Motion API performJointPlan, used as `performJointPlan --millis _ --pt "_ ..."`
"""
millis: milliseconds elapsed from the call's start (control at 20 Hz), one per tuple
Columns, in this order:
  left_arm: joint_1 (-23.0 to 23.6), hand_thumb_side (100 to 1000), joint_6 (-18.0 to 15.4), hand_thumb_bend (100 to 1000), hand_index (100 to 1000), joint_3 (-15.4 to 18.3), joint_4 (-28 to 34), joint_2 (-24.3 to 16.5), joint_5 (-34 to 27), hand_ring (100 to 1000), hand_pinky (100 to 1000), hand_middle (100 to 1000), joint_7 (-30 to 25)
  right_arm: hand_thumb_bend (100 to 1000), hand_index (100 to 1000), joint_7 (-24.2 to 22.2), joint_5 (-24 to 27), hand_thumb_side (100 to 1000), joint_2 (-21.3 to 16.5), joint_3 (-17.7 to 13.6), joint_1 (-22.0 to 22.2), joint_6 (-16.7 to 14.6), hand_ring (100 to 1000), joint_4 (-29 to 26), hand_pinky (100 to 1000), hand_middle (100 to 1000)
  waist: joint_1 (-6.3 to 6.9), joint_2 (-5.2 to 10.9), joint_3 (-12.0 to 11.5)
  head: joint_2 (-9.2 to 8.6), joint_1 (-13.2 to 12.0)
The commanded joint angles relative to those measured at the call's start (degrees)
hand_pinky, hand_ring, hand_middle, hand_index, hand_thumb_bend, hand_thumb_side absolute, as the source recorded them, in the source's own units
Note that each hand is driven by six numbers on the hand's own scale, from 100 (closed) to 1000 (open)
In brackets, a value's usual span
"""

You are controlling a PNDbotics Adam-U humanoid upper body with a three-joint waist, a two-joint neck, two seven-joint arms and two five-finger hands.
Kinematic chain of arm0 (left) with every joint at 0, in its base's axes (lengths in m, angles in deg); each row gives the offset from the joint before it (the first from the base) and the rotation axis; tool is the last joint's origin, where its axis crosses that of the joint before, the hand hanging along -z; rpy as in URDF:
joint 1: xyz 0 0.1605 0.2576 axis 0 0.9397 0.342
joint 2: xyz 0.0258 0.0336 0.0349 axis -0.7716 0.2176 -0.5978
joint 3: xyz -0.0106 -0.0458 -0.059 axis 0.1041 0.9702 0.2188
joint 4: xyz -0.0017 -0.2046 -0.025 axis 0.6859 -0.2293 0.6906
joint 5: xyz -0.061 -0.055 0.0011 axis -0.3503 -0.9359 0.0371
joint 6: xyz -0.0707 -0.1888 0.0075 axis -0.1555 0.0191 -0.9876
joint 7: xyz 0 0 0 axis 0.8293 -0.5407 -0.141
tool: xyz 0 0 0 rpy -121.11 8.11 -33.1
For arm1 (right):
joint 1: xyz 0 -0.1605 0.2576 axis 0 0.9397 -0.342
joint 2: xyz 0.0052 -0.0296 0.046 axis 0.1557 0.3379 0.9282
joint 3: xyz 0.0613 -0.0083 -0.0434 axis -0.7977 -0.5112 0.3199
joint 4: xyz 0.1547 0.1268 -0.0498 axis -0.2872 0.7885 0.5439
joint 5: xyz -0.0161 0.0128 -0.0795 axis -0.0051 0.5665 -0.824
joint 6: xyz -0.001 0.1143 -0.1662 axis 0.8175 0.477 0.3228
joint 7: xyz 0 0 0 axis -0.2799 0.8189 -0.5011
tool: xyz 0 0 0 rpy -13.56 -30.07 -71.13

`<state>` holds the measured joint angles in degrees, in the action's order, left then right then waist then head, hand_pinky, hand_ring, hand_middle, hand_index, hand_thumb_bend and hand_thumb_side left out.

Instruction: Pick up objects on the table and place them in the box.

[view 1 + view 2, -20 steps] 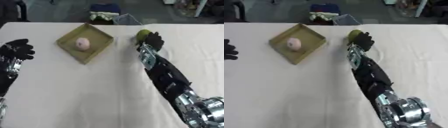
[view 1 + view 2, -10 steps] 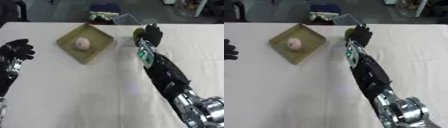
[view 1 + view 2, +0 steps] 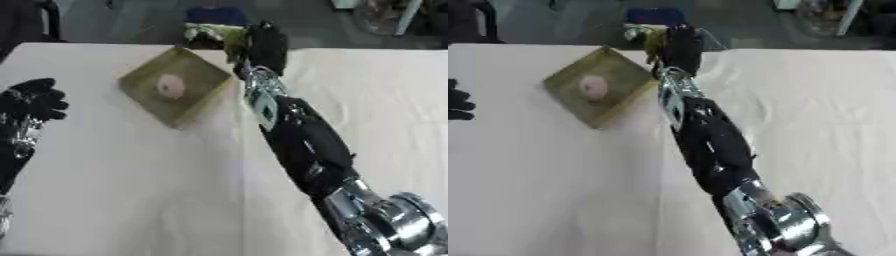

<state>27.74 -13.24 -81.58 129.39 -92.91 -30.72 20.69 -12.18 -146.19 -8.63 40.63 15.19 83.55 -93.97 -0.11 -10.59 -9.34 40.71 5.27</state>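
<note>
Right hand [image 3: 264, 44]: fingers curled round a yellow-green object [image 3: 234, 45], beside the box's far corner.
Box [image 3: 144, 95]: holds a pink object [image 3: 170, 86].
Left hand [image 3: 33, 101]: fingers relaxed, well left of the box.

box: set on the table [image 3: 131, 200], toward its far left part
round object [image 3: 170, 86]: lies in the box [image 3: 194, 113]
right hand [image 3: 264, 45]: held just right of the box's far corner, curled round a small object [image 3: 234, 44]
left hand [image 3: 33, 100]: seen well left of the box
</note>
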Motion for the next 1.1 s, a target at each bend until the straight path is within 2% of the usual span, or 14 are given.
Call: performJointPlan --millis 50,300,650,800,850,900,950,1100 --pt "-1.01 732 -0.18 376 805 -0.11 1.01 -0.95 -0.10 665 665 636 -0.22 100 524 -1.01 -3.14 100 2.35 0.59 -0.36 -0.82 765 -2.06 734 715 0.40 0.62 -0.48 -0.69 0.44" --pt "-1.34 732 -0.22 376 805 -0.16 1.12 -0.92 -0.15 665 665 636 -0.27 100 540 -2.10 -6.79 100 4.82 0.44 1.52 -0.75 765 -2.44 734 715 0.45 0.15 -1.51 -0.94 0.74" --pt "-1.52 732 -0.22 375 805 -0.17 1.19 -0.92 -0.19 665 666 636 -0.27 100 555 -1.98 -8.23 100 5.55 -0.05 2.40 0.19 764 -2.87 733 714 0.46 -0.10 -1.89 -1.08 0.76" --pt "-1.55 733 -0.23 374 805 -0.21 1.18 -0.91 -0.19 665 666 635 -0.34 100 650 -1.29 -8.43 100 5.65 -0.13 2.42 0.54 763 -3.17 732 713 0.47 -0.13 -1.95 -1.14 0.75" --pt "-1.55 733 -0.23 373 805 -0.21 1.18 -0.90 -0.18 665 667 635 -0.35 100 713 -1.01 -8.53 151 5.69 -0.11 2.42 0.57 765 -3.23 733 718 0.48 -0.14 -1.98 -1.15 0.75" --pt "-1.55 733 -0.24 373 805 -0.20 1.18 -0.90 -0.19 665 667 635 -0.34 173 798 -0.66 -8.75 272 5.70 -0.07 2.41 0.63 772 -3.30 738 734 0.50 -0.13 -2.02 -1.18 0.74" --pt "-1.55 733 -0.25 373 805 -0.19 1.19 -0.90 -0.20 665 667 635 -0.32 245 847 -0.37 -9.00 332 5.73 -0.03 2.41 0.71 778 -3.34 740 746 0.52 -0.13 -2.06 -1.20 0.73" --pt "-1.53 733 -0.24 373 805 -0.17 1.19 -0.90 -0.22 665 667 635 -0.27 358 926 0.21 -9.60 454 5.80 -0.06 2.36 1.05 800 -3.51 749 787 0.58 -0.10 -2.12 -1.31 0.70"
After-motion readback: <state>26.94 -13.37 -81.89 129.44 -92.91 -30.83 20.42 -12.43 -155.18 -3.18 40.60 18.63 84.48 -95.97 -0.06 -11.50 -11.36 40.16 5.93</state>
